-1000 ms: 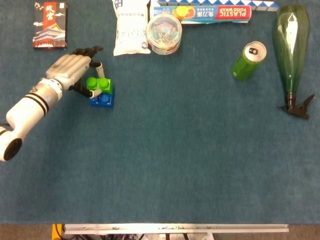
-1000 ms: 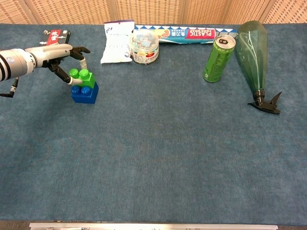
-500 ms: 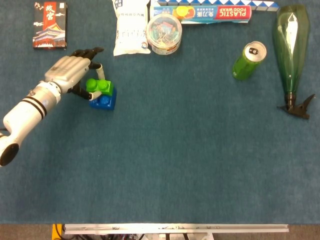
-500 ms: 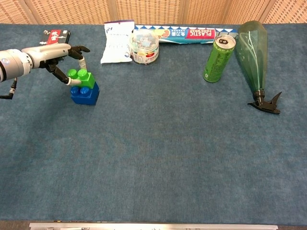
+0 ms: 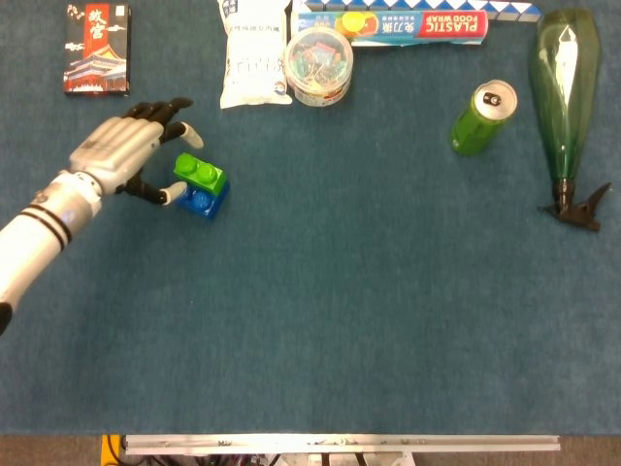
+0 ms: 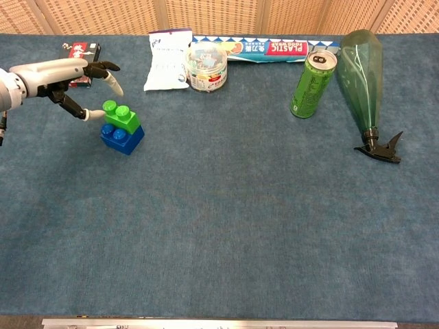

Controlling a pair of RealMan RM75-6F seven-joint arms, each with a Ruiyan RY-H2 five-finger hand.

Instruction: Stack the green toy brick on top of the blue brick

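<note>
Where the blue cloth table (image 5: pixel 320 320) runs nearest the camera: bare surface only.
Green toy brick (image 5: pixel 199 174): sitting on top of the blue brick (image 5: pixel 202 201), left of centre, lined up with it and offset toward the far side; in the chest view the same green toy brick (image 6: pixel 121 115) on the blue brick (image 6: pixel 122 137).
Left hand (image 5: pixel 121 150): just left of the two bricks, fingers spread apart, holding nothing; thumb tip close to the stack, contact not clear. In the chest view, left hand (image 6: pixel 58 74) raised beside and above the bricks, fingers fanned toward them.
Right hand: seen in neither view.
Green can (image 5: pixel 483 117): upright, far right of centre.
Green spray bottle (image 5: pixel 566 92): lying flat at the right edge, black trigger head pointing near.
Playing-card box (image 5: pixel 96 48): far left corner, flat.
White packet (image 5: pixel 256 50): far side, flat, right of the card box.
Round clear tub (image 5: pixel 319 65): just beside the packet, full of small coloured items.
Food wrap box (image 5: pixel 403 23): along the far edge, behind the tub.
</note>
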